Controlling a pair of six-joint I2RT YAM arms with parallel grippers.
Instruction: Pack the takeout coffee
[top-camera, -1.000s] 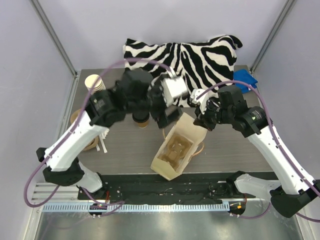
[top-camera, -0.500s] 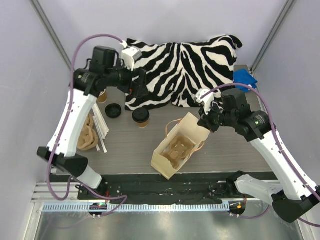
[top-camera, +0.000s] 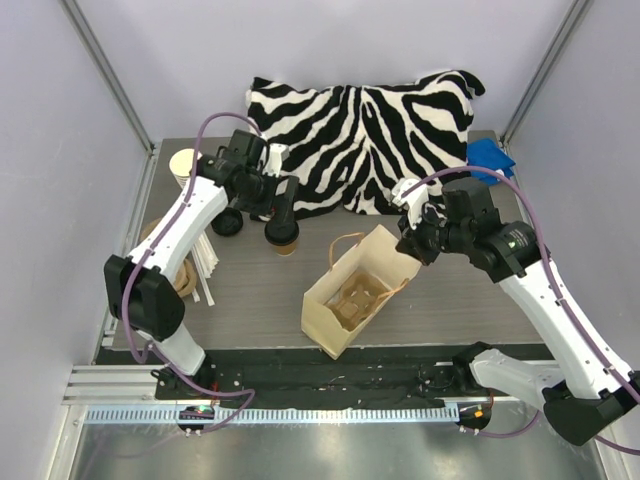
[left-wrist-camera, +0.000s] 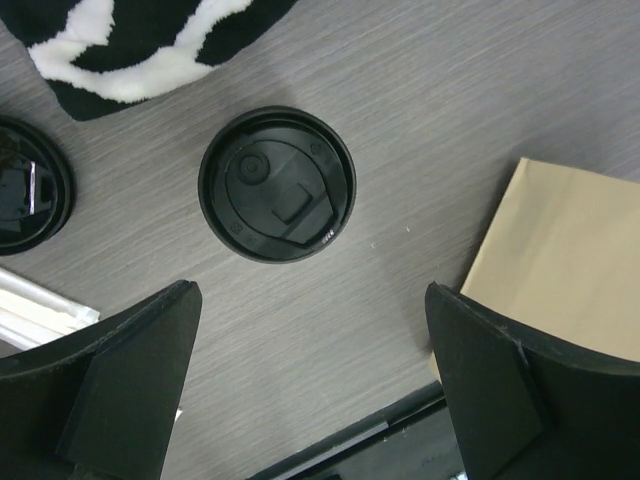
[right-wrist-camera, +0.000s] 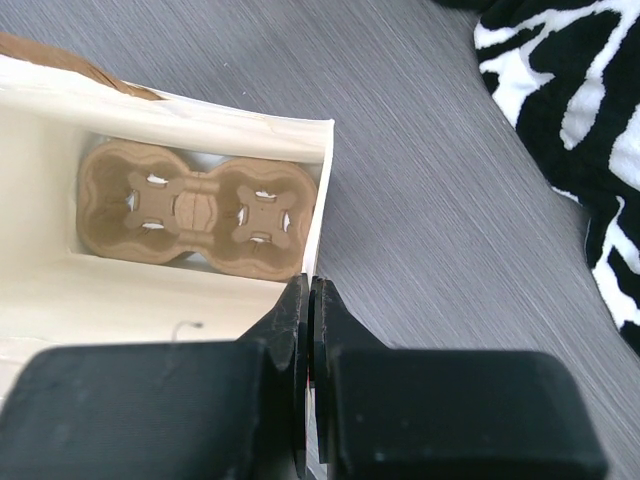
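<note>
Left fingers (left-wrist-camera: 310, 300) hang wide open just above the upright takeout coffee (left-wrist-camera: 277, 185), so left's nearer. Right fingers (right-wrist-camera: 308, 300) are clenched on the rim of the paper bag (right-wrist-camera: 150, 290).

The coffee cup (top-camera: 283, 238) is kraft brown with a glossy black lid. 1 loose lid (top-camera: 227, 222) beside it is black too. The paper bag (top-camera: 345, 275) is tan outside and cream inside, with brown handles. The cup tray (right-wrist-camera: 195, 208) in its bottom is dull cardboard brown. The cloth (top-camera: 370, 125) at the back has a zebra pattern of black and white stripes. A rag (top-camera: 490, 158) is bright blue. The table (top-camera: 250, 300) is grey with fine wood-grain streaks. The stacked cups (top-camera: 186, 162) are cream. The left arm (top-camera: 185, 235) and right arm (top-camera: 560, 310) are white with black joints.
</note>
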